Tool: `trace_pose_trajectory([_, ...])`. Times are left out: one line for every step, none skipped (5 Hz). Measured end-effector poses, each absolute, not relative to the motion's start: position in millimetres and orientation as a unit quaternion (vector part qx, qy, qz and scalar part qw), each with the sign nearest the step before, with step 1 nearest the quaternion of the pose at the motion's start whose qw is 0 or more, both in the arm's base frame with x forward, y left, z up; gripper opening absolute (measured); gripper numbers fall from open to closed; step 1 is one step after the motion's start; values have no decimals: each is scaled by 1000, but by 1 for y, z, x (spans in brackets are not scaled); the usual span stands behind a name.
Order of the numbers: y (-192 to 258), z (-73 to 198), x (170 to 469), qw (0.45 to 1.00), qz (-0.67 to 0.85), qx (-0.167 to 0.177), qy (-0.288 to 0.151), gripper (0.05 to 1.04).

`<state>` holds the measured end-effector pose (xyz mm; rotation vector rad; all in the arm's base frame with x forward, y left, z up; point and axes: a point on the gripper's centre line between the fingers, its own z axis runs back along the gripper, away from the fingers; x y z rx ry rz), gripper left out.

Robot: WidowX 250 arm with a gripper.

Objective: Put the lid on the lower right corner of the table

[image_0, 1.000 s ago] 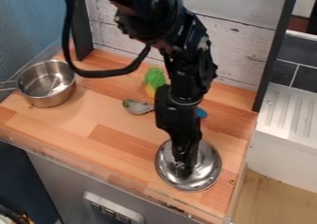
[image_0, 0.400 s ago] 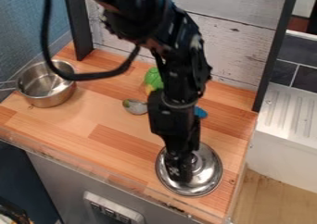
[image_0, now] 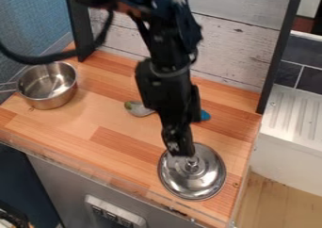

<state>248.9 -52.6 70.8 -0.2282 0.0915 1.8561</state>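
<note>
Lifted up and back from the lid since the earlier frames, the gripper is now seen over its rear left edge, while the lid has been left where it was a moment ago. How far apart the jaws stand cannot be told, but nothing appears to be held: the knob is seen bare just beside the tip. Upright on its base, knob on top, the lid is set near the lower right corner of the table, so the placing can be judged all but done, with only a clear withdrawal called for. By the arm, an entry is made from the top edge, and the wrist is angled steeply down. Farther out, the spoon is partly hidden behind it, and the pot is set well apart, at the left.
</note>
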Motion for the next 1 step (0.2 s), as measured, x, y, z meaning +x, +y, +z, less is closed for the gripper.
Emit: trace_pose_trajectory([-47,82,251,593,795,-121,39,1001])
